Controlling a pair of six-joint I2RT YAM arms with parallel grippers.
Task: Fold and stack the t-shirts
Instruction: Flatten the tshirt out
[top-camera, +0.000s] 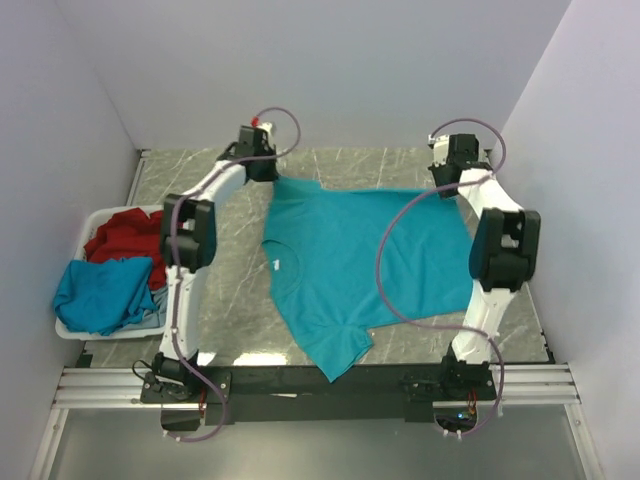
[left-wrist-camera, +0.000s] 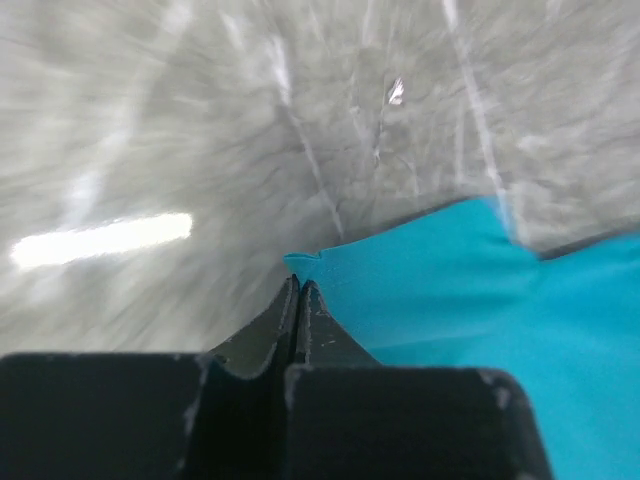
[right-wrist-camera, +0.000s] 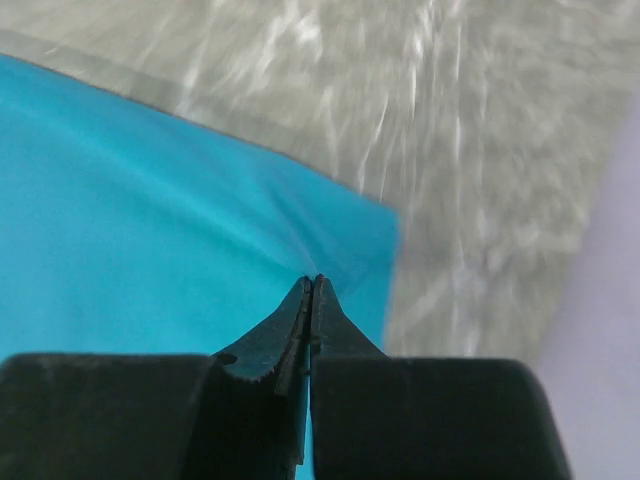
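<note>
A teal-blue t-shirt (top-camera: 350, 260) lies spread on the grey marble table, one sleeve toward the near edge. My left gripper (top-camera: 270, 172) is at its far left corner. In the left wrist view the jaws (left-wrist-camera: 298, 284) are closed with the shirt's corner (left-wrist-camera: 450, 280) at their tips, its edge slightly lifted. My right gripper (top-camera: 447, 180) is at the far right corner. In the right wrist view the jaws (right-wrist-camera: 313, 280) are closed on the cloth (right-wrist-camera: 150, 220), which puckers at the tips. Both wrist views are motion-blurred.
A white basket (top-camera: 70, 328) stands at the table's left edge and holds a red shirt (top-camera: 125, 238), another teal-blue one (top-camera: 100, 292) and a bit of pale blue cloth (top-camera: 150, 318). Walls close in the table on the left, back and right.
</note>
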